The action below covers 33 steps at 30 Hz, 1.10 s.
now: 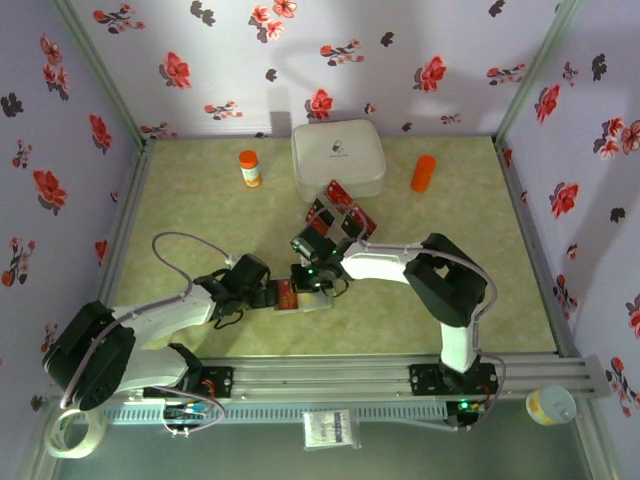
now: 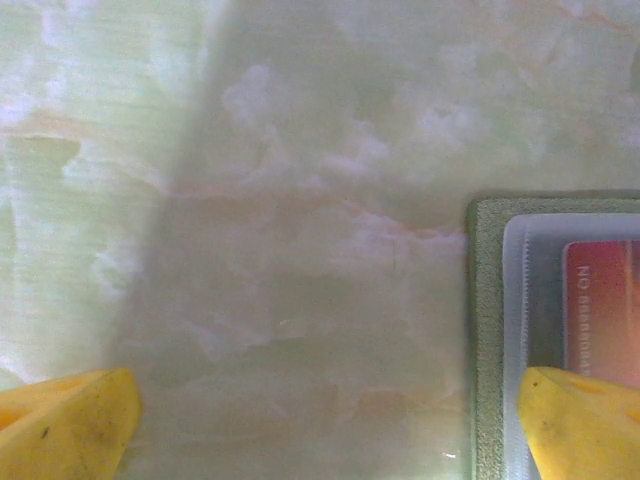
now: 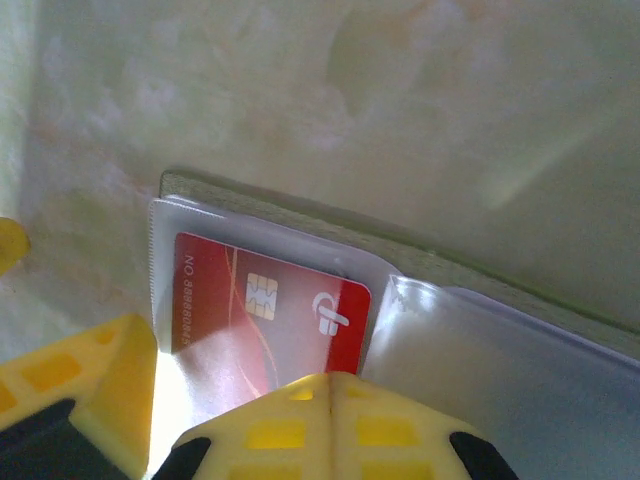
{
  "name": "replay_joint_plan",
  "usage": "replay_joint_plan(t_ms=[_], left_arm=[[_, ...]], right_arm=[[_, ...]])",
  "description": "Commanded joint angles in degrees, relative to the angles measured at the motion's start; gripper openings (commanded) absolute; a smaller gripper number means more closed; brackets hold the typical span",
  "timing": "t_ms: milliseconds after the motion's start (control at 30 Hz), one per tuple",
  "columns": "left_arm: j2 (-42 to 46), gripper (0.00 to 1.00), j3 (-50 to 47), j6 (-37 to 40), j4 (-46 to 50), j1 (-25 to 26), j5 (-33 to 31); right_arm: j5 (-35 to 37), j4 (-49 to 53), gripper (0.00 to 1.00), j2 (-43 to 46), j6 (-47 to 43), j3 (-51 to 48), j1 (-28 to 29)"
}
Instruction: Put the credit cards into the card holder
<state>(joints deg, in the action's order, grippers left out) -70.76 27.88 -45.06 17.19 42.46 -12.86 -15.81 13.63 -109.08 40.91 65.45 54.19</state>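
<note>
the card holder (image 3: 300, 214) lies open on the green marbled bench (image 1: 450, 300), just ahead of the two arms and between their tips. one red credit card (image 3: 268, 300) with a gold chip sits inside its clear left pocket, while the pocket beside it looks bare. the right pincer (image 3: 330, 398) has its yellow fingers pressed together, tips down at the right side of that card; i cannot tell whether any of the plastic is caught between them. the left pincer (image 2: 330, 425) is spread wide, one finger (image 2: 585, 425) over the holder's corner and the other over bare bench. farther back, the rest of the credit cards (image 1: 340, 215) lie in a loose overlapping heap, touching the front of a large white case (image 1: 338, 155).
</note>
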Motion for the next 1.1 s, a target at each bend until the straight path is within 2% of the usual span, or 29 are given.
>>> replay_joint_plan(t_ms=[0,367,1067], left_arm=[[-1.2,0.99,-2.3,0.6,0.5,-1.0,-0.5],[-0.4,0.99,-2.3,0.9,1.3,-1.2,-0.4],[-1.0,0.99,-2.6,1.4,0.6,-2.1,0.2]], right_arm=[[-0.5,1.2,0.03,-1.4,0.3,1.3,0.8],[3.7,1.6,0.05,6.1,1.1,-2.2,0.6],[0.3,-2.4,0.03,0.5,2.9,-2.3,1.8]])
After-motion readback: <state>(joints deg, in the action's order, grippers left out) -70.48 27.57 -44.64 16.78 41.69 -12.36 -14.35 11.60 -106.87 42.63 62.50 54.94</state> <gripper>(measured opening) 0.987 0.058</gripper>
